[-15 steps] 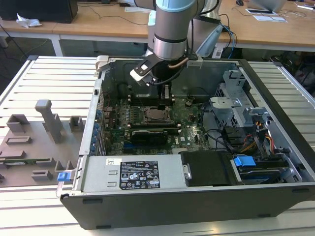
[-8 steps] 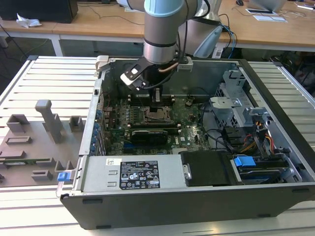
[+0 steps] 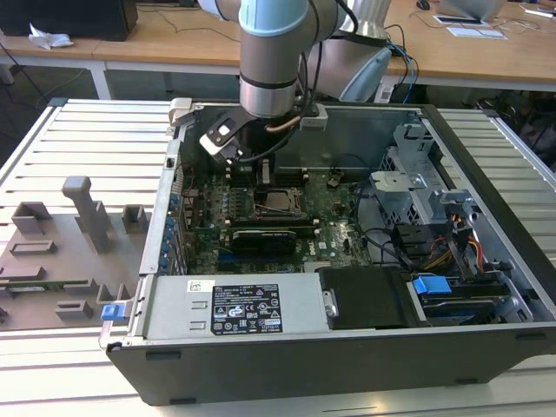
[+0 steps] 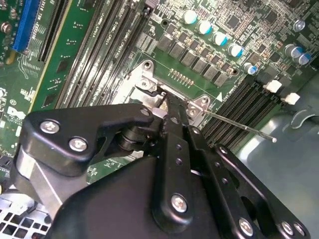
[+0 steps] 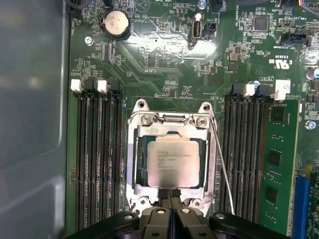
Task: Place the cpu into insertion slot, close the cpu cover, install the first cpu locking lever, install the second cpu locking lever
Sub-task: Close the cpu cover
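Observation:
In the first wrist view the cpu [image 5: 172, 162], a pale silvery square chip, lies in the insertion slot [image 5: 213, 164]. The silvery cpu cover [image 5: 133, 159] lies flat around it. A thin wire locking lever [image 5: 223, 169] runs along one side of the socket, angled away from it; in the second wrist view the lever [image 4: 239, 127] sticks out free. My gripper [image 5: 170, 193] is shut with nothing between its fingers, its tips just past the socket's edge. In the second wrist view the gripper's [image 4: 167, 102] tips sit at the cover's rim. The exterior view has the arm [image 3: 274, 78] above the cpu [image 3: 280, 201].
Long black memory slots [image 5: 97, 164] flank the socket, with a green memory card [image 5: 274, 159] beside them and a coin battery [image 5: 116, 23] beyond. The open computer case [image 3: 486, 200] holds a drive cage [image 3: 417, 187] and a power supply [image 3: 234, 308]. Grey fixtures [image 3: 78, 208] stand on the table.

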Robot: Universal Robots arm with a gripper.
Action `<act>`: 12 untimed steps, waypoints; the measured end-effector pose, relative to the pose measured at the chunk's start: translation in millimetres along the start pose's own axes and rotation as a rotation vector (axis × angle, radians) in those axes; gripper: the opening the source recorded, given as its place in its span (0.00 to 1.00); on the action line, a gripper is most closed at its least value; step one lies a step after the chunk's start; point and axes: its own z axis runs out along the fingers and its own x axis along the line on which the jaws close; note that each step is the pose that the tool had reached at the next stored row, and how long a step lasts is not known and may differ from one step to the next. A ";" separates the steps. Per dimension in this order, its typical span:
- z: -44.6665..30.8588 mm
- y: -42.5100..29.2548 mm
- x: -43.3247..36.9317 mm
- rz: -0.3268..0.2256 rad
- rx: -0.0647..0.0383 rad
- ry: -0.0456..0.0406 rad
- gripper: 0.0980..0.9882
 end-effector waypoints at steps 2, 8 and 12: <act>2.0 0.0 0.1 0.000 0.000 0.0006 0.01; 4.4 0.9 0.1 0.000 0.000 0.0016 0.01; 4.5 3.3 0.0 -0.002 0.000 0.0018 0.01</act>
